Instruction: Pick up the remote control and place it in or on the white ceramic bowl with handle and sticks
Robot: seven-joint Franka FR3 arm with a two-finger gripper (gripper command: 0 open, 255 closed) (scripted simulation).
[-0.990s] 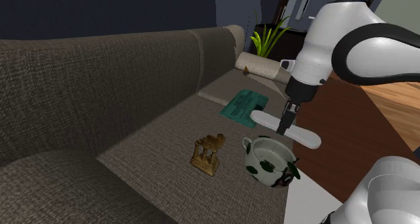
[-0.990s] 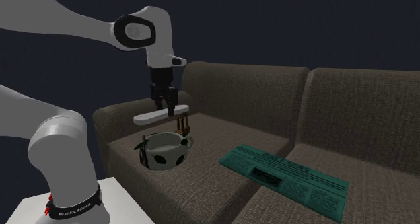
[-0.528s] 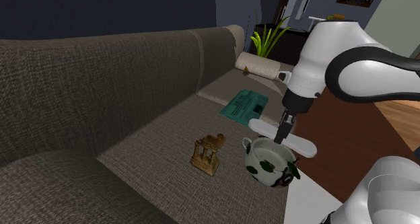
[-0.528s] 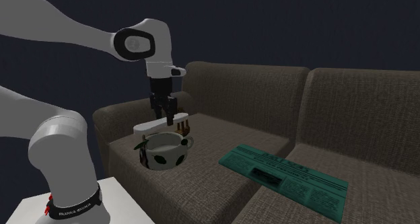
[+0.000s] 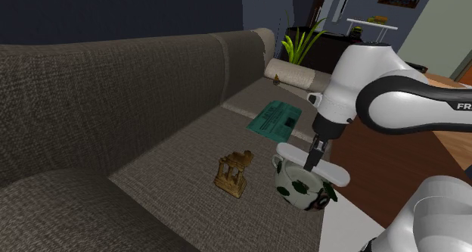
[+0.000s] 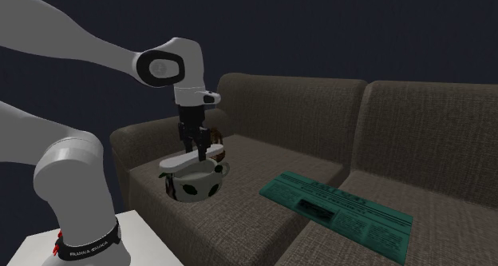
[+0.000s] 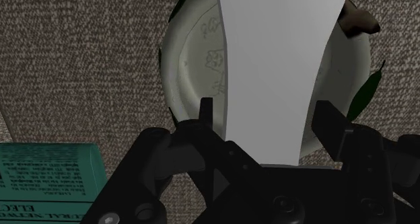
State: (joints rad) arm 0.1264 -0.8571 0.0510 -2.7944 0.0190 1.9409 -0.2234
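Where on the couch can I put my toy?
The bare seat between the brown ornament and the green booklet is free, and so is the strip between the ornament and the backrest. It is crowded at the front edge: the bowl sits there, with the remote held by the end effector right over it.

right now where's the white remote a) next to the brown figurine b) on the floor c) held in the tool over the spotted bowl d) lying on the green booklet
c: the tool is shut on the remote, with the bowl directly beneath it.
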